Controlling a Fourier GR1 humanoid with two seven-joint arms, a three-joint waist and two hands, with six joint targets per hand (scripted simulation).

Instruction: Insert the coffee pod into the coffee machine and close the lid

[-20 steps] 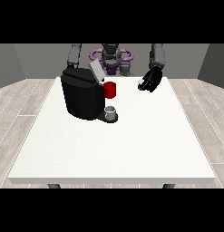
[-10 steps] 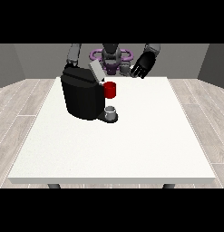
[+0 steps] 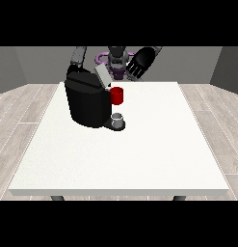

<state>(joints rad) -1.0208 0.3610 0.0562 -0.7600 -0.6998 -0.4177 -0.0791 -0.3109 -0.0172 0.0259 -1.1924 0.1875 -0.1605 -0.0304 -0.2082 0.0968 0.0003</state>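
Observation:
The black coffee machine stands on the table's far left part, with its grey lid tilted up. A red thing at the machine sits under the lid at the front. A small grey thing rests on the machine's base below it; I cannot tell whether it is the pod. The hand at the view's right is raised above the table's far edge, right of the lid, with its fingers spread and nothing in it. At the view's left only an arm shows, and its hand is hidden behind the machine.
The white table stretches towards the camera and to the right of the machine. The robot's torso stands behind the far edge.
The hand at the view's right has risen and moved towards the view's left, closer to the lid and the robot's chest. The machine, the lid and the grey thing have not moved.

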